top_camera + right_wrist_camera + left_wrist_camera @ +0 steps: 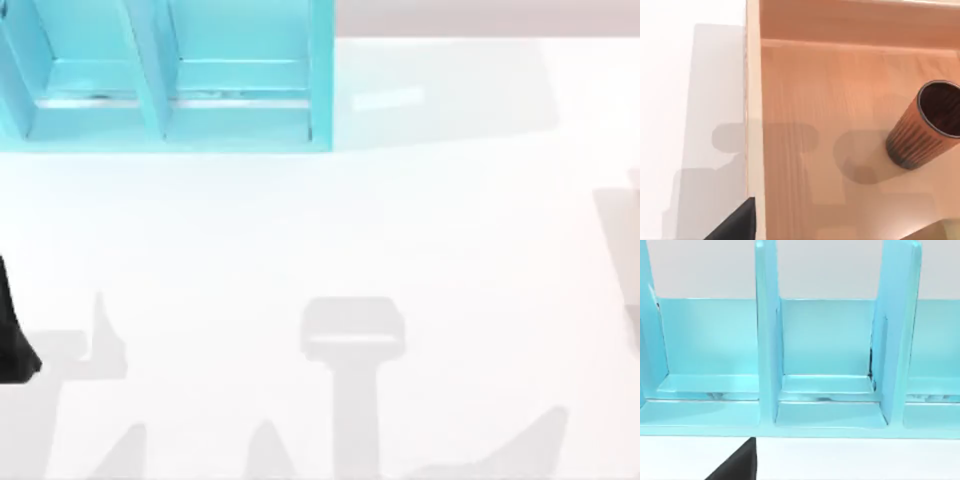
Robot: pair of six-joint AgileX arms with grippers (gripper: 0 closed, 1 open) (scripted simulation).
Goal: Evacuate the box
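The box (753,100) is a light wooden tray with low walls, seen from above in the right wrist view. A brown ribbed cup (917,131) stands upright inside it with its dark mouth open, away from the near wall. My right gripper (736,226) shows as a black tip hovering over the box's wall, well apart from the cup and holding nothing that I can see. My left gripper (736,467) shows as a black tip above the white table in front of a cyan rack (767,340). The left arm (15,330) is at the table's left edge.
The cyan rack (160,80), with upright dividers and bare slots, stands at the back left of the white table (400,230). Grey shadows of the arms lie across the front of the table. White tabletop (685,75) lies beside the box.
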